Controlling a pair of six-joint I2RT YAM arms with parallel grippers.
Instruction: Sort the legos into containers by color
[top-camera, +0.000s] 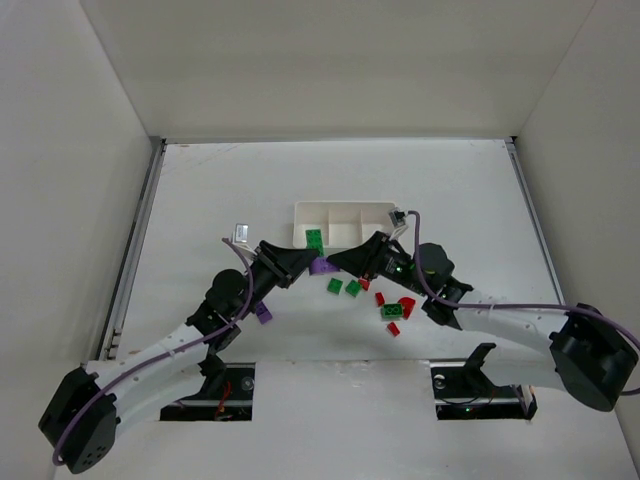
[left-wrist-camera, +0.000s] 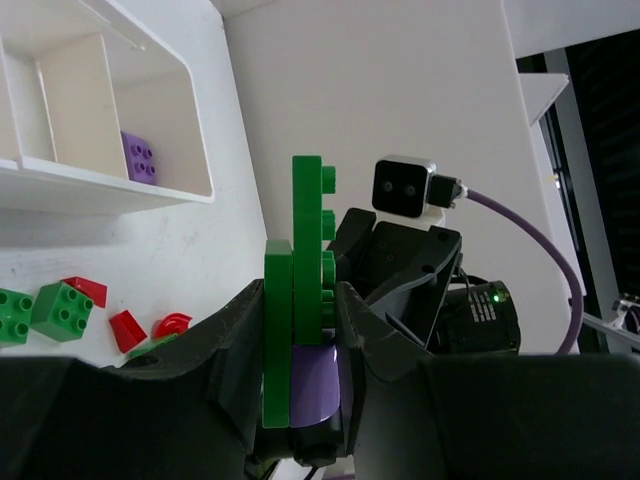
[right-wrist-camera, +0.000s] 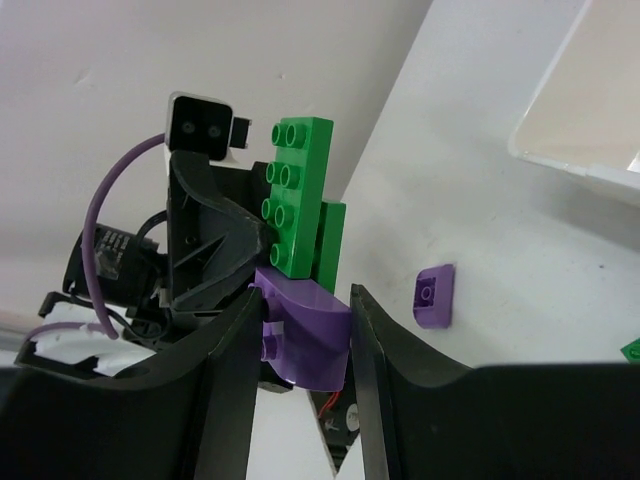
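A stack of two green legos (left-wrist-camera: 305, 240) with a purple lego (left-wrist-camera: 318, 375) stuck to it hangs above the table, just in front of the white three-compartment tray, the containers (top-camera: 345, 212). My left gripper (left-wrist-camera: 300, 300) is shut on the green pieces. Facing it, my right gripper (right-wrist-camera: 300, 310) is shut on the purple lego (right-wrist-camera: 305, 335), with the green legos (right-wrist-camera: 300, 190) standing above it. In the top view the two grippers meet at the purple lego (top-camera: 322, 266). One purple lego (left-wrist-camera: 138, 158) lies in an end compartment.
Loose green legos (top-camera: 335, 286) and red legos (top-camera: 406, 307) lie scattered in front of the tray, right of centre. A single purple lego (top-camera: 263, 314) rests on the table beside the left arm. White walls enclose the table on three sides.
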